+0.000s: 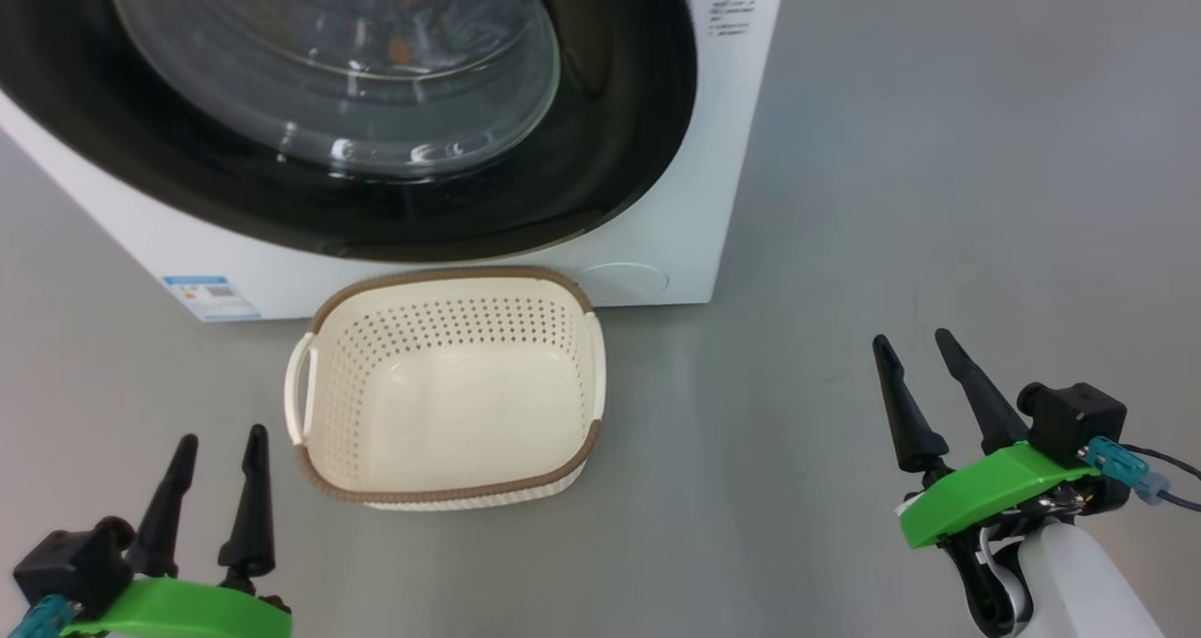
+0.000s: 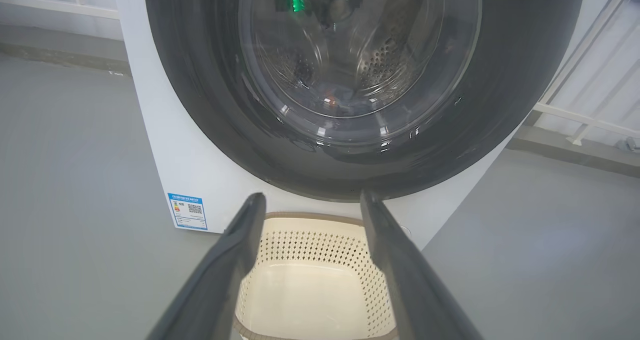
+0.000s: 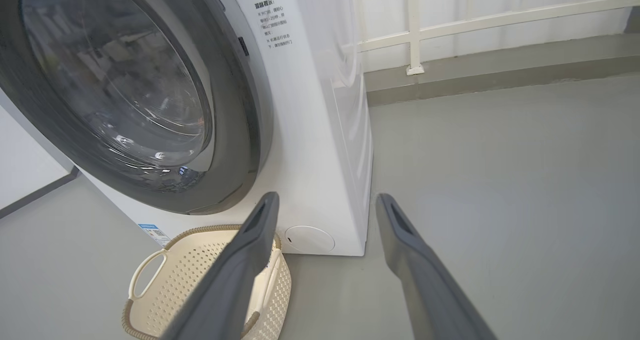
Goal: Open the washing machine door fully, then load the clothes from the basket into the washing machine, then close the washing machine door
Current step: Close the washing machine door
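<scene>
Door shut tight: the large round washing machine door point(image 1: 375, 103), a glossy black ring around a bulging clear glass bowl, sits flush against the front of the big white box-shaped washing machine point(image 1: 727, 150). Through that glass there are dim hints of light blue fabric with orange-brown flecks, the clothes point(image 1: 403, 52), inside the drum. Down on the grey floor point(image 1: 844, 244), the small cream-white perforated plastic basket point(image 1: 450, 274) with its brown woven-look rim stands just beside the machine's lower front edge, nothing in it, its bare bottom showing. A blue label sticker point(image 1: 208, 297) marks the machine's lower left corner. The left gripper point(image 1: 221, 436) hangs near the basket's left handle, fingers spread, grasping nothing. The right gripper point(image 1: 911, 338) hovers well apart to the right over bare floor, fingers likewise released and holding nothing.
</scene>
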Motion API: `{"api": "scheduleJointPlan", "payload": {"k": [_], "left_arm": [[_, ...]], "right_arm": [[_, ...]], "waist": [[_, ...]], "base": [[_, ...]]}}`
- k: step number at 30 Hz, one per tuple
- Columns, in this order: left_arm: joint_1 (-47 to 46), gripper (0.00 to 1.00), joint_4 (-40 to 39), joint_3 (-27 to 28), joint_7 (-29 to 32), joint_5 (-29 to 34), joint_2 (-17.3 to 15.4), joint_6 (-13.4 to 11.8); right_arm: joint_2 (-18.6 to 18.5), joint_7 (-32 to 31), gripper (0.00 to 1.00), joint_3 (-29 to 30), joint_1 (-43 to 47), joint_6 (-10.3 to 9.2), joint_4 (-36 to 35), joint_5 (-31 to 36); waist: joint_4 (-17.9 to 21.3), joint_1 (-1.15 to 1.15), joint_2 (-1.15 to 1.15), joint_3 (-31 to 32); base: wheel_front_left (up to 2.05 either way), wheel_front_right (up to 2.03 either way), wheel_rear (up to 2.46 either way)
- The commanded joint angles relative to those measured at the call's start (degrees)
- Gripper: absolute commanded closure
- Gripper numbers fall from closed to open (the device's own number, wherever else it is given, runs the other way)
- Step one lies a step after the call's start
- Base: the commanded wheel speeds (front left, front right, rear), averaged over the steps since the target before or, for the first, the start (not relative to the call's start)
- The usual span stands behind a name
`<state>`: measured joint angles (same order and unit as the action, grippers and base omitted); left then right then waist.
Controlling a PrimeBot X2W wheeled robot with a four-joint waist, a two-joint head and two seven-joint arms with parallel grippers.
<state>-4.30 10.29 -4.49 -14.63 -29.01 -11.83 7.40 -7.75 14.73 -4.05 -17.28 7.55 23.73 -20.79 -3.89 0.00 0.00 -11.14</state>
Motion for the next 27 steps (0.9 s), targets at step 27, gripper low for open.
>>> {"api": "scheduleJointPlan", "payload": {"k": [27], "left_arm": [[3.4, 0.00, -2.1, 4.4, -0.4, 2.8, -1.9, 0.1]], "right_arm": [[-1.6, 0.3, 0.00, 2.4, 5.8, -0.06, -3.4, -0.4]], "waist": [[4.5, 0.00, 0.00, 3.3]], "base": [[0.00, 0.00, 0.00]]}}
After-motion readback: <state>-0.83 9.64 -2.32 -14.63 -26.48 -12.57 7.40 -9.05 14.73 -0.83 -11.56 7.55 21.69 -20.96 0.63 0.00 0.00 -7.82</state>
